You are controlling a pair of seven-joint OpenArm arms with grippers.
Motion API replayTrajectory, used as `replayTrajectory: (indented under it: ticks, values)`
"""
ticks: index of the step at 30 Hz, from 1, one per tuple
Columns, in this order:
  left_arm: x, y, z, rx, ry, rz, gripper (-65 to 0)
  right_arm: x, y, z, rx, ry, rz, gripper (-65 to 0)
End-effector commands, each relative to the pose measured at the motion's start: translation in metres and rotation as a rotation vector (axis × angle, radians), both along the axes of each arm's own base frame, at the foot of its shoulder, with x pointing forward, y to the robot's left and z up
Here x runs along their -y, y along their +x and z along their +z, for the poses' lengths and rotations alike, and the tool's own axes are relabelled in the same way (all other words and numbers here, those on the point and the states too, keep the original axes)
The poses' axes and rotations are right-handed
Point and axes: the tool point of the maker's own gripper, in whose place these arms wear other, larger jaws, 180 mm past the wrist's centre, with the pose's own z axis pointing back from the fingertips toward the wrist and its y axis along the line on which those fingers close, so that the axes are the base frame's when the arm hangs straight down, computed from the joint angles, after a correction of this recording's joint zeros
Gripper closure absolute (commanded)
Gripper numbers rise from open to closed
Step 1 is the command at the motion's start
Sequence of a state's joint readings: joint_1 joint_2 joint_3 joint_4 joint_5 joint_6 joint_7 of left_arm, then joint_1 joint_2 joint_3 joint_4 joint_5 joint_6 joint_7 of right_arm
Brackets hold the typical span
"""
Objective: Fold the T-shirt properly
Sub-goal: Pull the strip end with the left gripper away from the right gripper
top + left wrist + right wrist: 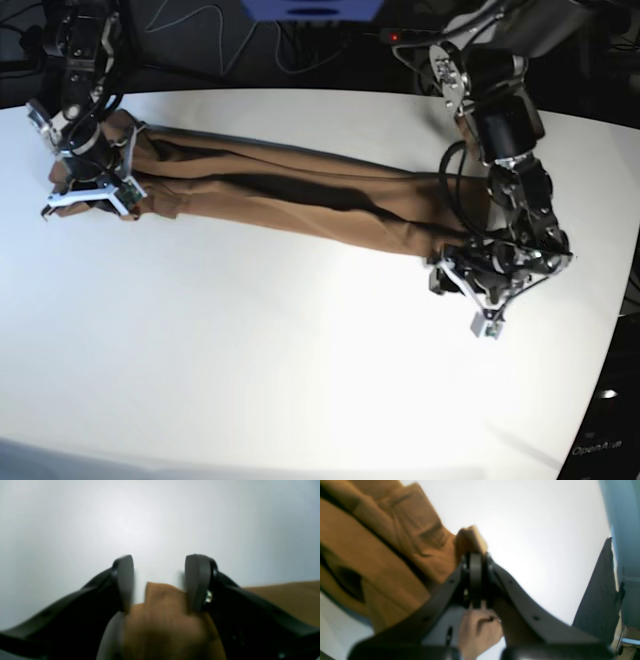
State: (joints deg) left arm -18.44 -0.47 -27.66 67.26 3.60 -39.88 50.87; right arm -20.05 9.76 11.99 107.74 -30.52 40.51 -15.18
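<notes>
white table [300, 350] | left claw [160, 582] low, parted over T-shirt [300, 195] end | right claw [475, 562] pinching other end

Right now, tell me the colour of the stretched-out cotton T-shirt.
Plain tan-brown T-shirt, no print; clearest in the base view.

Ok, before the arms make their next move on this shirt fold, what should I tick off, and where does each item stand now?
1. Right gripper clamped on the T-shirt: ok, jaws shut with a corner of cloth poking out between them.
2. Left gripper off the cloth: cannot tell; jaws apart, a fold of fabric lies between them, contact unclear.
3. Shirt stretched into one long band across the table: ok, both long sides folded in.
4. Band flat: not ok, creases and a dark gap run along the middle.
5. Shirt fully on the table: ok in the base view.
</notes>
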Motion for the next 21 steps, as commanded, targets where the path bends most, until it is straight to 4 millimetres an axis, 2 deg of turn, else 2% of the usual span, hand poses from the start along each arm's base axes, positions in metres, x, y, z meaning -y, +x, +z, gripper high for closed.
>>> replayTrajectory:
  ticks: [1, 7, 9, 11, 14, 17, 21]
  values:
    - [-0.0010, 0.0140, 0.0150, 0.050, 0.001, -0.008, -32.4, 0.0000, 0.0057, 0.0097, 0.037, 0.002, 0.008, -0.7]
    - [0.0036, 0.0117, 0.0091, 0.032, -0.002, -0.023, -32.3, -0.0002, 0.0059, 0.0098, 0.038, 0.002, 0.009, -0.7]
    - [0.0025, 0.0118, 0.0093, 0.033, -0.002, -0.021, -29.2, 0.0000, 0.0057, 0.0097, 0.037, 0.002, 0.008, -0.7]
    - [-0.0010, 0.0120, 0.0102, 0.035, 0.006, -0.019, -20.8, -0.0002, 0.0064, 0.0102, 0.040, 0.002, 0.009, -0.7]
    - [-0.0013, 0.0113, 0.0094, 0.030, 0.006, -0.018, -1.6, 0.0000, 0.0063, 0.0101, 0.039, 0.002, 0.008, -0.7]
    - [-0.0016, 0.0115, 0.0101, 0.032, 0.007, -0.018, -4.7, -0.0002, 0.0063, 0.0102, 0.039, 0.003, 0.008, -0.7]
    - [-0.0054, 0.0137, 0.0183, 0.059, 0.012, -0.008, -4.1, -0.0001, 0.0093, 0.0121, 0.047, 0.003, 0.006, -0.7]
